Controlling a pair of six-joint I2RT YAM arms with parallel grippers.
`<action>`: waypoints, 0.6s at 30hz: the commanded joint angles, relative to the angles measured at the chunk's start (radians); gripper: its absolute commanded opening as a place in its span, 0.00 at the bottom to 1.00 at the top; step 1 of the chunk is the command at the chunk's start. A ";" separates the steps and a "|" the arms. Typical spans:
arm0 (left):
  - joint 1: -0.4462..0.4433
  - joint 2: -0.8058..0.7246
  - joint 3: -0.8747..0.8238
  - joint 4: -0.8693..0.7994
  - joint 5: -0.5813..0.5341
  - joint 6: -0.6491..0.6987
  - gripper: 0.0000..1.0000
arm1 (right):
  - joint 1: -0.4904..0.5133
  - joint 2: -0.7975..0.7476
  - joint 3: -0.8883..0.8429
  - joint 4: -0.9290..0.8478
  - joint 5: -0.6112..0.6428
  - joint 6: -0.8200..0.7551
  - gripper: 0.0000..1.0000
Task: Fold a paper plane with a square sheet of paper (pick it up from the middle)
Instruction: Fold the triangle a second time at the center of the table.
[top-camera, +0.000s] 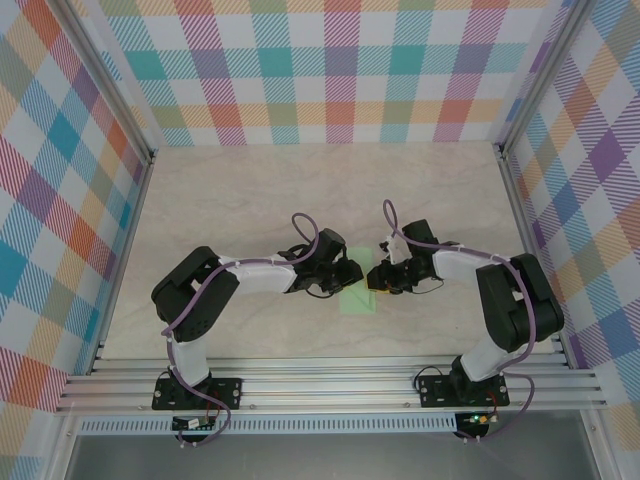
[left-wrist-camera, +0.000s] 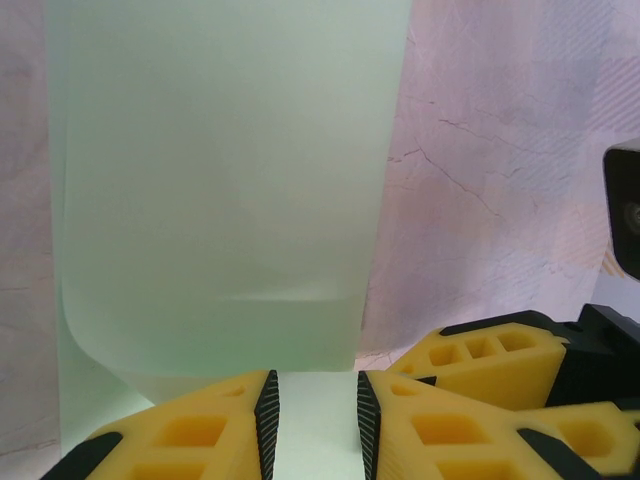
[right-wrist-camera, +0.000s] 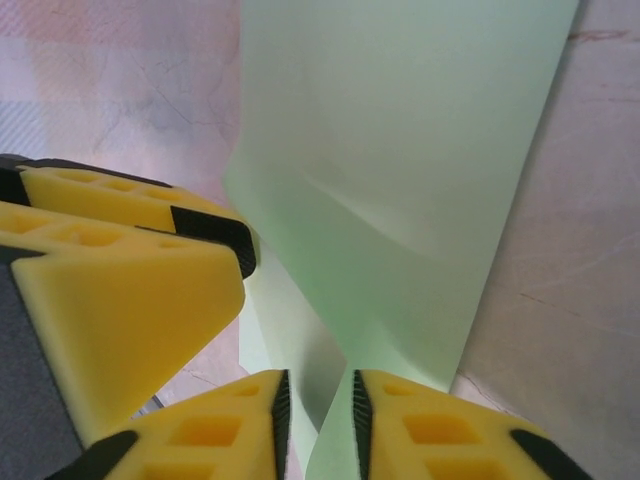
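From above: the square sheet of paper (top-camera: 355, 300) at mid-table, a narrow pale-green strip running near to far on the marbled table (top-camera: 250, 190), partly hidden under the arms. Left gripper (top-camera: 347, 273) over it from the left, right gripper (top-camera: 379, 278) from the right, tips almost meeting.

Left wrist: yellow fingers (left-wrist-camera: 200, 440) narrowly apart, the sheet's lower layer lying flat in the gap, unpinched. Beyond, upper layer curling back in a soft fold. At right, the right gripper's fingers just beside the sheet's edge.

Right wrist: fingers (right-wrist-camera: 440, 420) narrowly apart, a raised flap running down into the gap; gripped or merely between, cannot tell. At left, the left gripper's fingers, close beside the sheet.
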 joint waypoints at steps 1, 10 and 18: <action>-0.016 -0.028 0.009 0.007 0.007 -0.001 0.29 | 0.002 0.019 0.034 0.006 -0.008 -0.022 0.20; -0.014 -0.054 0.003 0.003 -0.002 0.003 0.31 | 0.001 0.029 0.068 -0.037 0.033 -0.054 0.09; -0.015 -0.090 -0.017 0.005 -0.015 0.016 0.36 | 0.001 0.066 0.104 -0.076 0.081 -0.071 0.09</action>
